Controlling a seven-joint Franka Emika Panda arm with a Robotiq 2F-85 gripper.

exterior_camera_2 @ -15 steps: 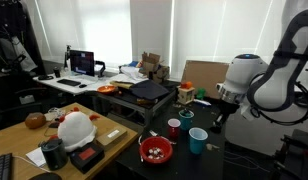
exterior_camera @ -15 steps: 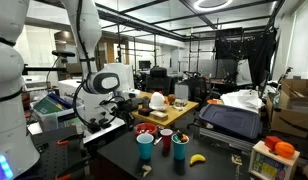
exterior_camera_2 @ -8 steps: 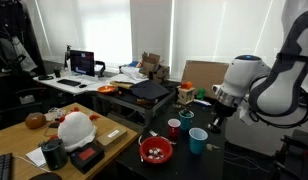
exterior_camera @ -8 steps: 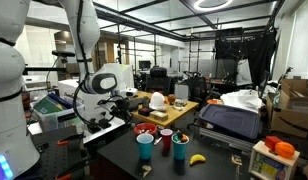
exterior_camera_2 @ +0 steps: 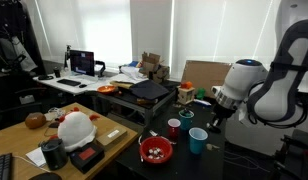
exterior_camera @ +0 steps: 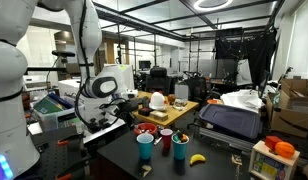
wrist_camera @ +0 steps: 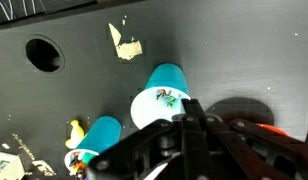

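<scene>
Gripper [wrist_camera: 187, 122] hovered over a black table [wrist_camera: 234, 50]; its dark fingers were together. Just under it stood a blue cup [wrist_camera: 166, 85], upright, white inside. Near that sat a second blue cup [wrist_camera: 102, 132] with a banana [wrist_camera: 75, 130] beside it. Farther off lay a red bowl [wrist_camera: 289, 128] and a torn paper scrap [wrist_camera: 125, 42].

In the wrist view the gripper [wrist_camera: 187, 128] is a dark blur, its jaws shut, perhaps covering the teal cup's [wrist_camera: 164, 85] lower rim. The red bowl [wrist_camera: 281, 128] is mostly hidden behind the gripper.
</scene>
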